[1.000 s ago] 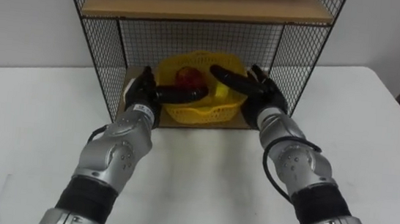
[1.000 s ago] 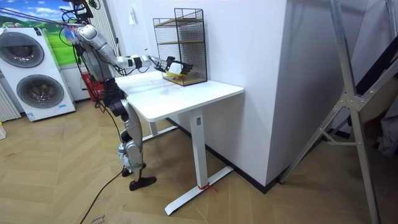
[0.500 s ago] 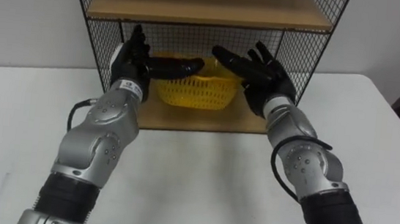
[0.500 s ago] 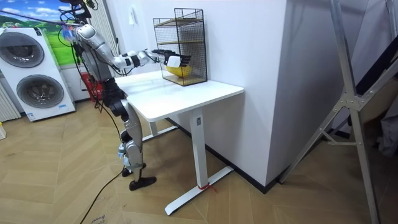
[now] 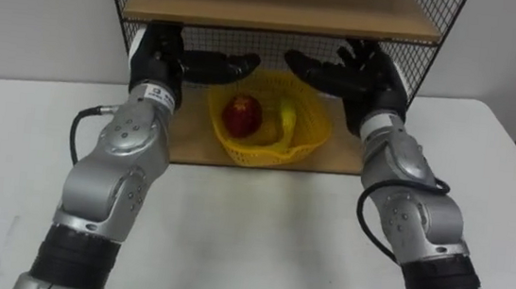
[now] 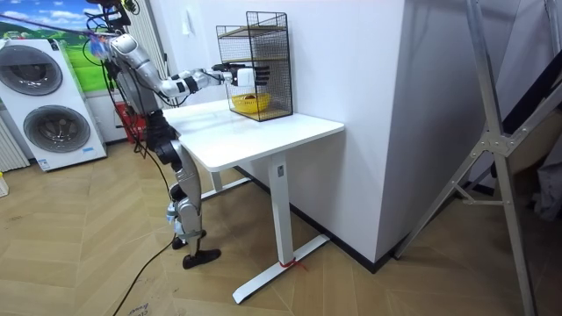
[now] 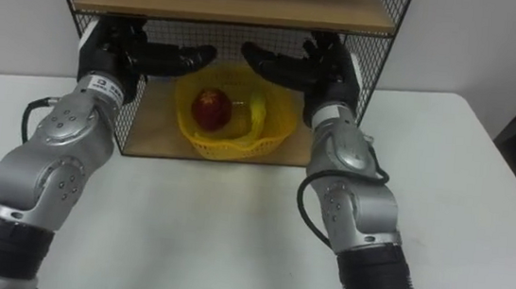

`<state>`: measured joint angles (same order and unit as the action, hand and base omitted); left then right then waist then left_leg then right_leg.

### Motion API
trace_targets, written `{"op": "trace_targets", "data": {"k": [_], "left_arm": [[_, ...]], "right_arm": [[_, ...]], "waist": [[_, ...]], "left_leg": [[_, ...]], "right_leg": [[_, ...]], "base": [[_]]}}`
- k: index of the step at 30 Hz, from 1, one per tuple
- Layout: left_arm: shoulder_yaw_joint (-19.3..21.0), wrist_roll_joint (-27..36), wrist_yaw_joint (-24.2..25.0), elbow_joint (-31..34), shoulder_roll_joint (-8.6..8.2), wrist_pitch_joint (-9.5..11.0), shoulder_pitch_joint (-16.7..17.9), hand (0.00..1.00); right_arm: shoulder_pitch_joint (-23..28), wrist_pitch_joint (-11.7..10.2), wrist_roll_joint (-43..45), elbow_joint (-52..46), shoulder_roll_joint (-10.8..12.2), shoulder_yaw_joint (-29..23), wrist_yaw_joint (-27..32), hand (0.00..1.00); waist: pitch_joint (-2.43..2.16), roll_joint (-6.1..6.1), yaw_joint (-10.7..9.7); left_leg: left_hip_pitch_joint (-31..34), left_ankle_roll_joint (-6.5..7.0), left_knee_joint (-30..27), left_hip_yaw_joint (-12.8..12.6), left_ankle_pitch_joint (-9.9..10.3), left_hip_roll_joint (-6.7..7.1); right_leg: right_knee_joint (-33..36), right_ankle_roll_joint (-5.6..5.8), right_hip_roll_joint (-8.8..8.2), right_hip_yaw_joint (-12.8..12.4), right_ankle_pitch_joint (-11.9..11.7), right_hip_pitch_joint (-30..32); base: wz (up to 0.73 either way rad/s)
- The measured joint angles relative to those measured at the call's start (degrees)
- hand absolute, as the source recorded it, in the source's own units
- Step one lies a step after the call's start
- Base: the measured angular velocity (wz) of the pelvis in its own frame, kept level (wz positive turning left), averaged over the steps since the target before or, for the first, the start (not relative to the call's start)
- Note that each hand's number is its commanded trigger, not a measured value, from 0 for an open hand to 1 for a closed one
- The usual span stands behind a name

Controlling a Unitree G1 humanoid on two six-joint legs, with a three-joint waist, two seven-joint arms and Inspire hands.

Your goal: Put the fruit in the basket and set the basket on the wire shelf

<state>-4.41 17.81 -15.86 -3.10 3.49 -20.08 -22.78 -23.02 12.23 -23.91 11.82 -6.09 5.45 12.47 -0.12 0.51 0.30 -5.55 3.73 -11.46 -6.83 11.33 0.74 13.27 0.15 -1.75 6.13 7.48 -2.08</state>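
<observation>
- Basket, yellow, sits on the bottom wooden board of the wire shelf, close to the board's front edge. The shelf stands on the white table.
- One red apple and one yellow fruit, perhaps a banana, lie side by side in the basket, with the apple on the robot's left.
- The left hand is raised just under the upper board, above and to the left of the basket. Its fingers are stretched out towards the right and it grasps nothing.
- The right hand mirrors it on the other side, fingers straight and pointing left, also empty.
- The two hands' fingertips face each other over the basket with a gap between them.
- In the room view the robot stands at the table with both arms reaching forward into the shelf.
- Counted: one basket, two fruits, one shelf.
</observation>
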Motion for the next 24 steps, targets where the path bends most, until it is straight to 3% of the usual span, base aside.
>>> {"op": "trace_targets", "data": {"k": [8,14,20,24], "left_arm": [[-0.72,0.14,2.15,0.39,0.48,0.22,2.03,0.0],[-0.64,0.63,3.16,0.39,0.67,0.26,7.83,0.0],[-0.13,0.57,5.29,4.75,1.28,0.49,9.35,0.0],[-0.2,0.7,8.26,8.2,1.25,3.05,13.67,0.0]], "right_arm": [[1.94,0.35,1.7,-1.91,-1.43,-0.01,-2.66,0.0],[5.16,0.42,1.68,-2.11,-1.46,-0.68,-3.79,0.0],[8.69,0.33,4.14,-10.76,-1.35,-0.6,-5.55,0.0],[12.33,0.29,3.6,-14.63,-1.33,-1.04,-6.37,0.0]], "waist": [[-0.01,0.33,-0.01],[-0.04,0.39,-0.04],[-0.07,0.42,-0.07],[-0.16,0.4,-0.13]], "left_leg": [[-0.19,-0.03,0.22,-0.02,-0.15,-0.03],[0.1,-0.04,0.31,-0.09,-0.15,-0.04],[0.04,-0.06,0.26,-0.12,-0.18,-0.05],[-0.79,-0.07,0.56,-0.1,-0.17,-0.09]], "right_leg": [[-0.64,-0.08,0.14,-0.03,-0.26,-0.4],[-0.65,-0.08,0.19,-0.09,-0.26,-0.02],[-0.72,-0.08,0.2,-0.05,-0.27,-0.18],[-0.85,-0.08,0.2,-0.02,-0.27,-1.08]], "base": [[0.0],[0.0],[0.0],[0.0]]}}
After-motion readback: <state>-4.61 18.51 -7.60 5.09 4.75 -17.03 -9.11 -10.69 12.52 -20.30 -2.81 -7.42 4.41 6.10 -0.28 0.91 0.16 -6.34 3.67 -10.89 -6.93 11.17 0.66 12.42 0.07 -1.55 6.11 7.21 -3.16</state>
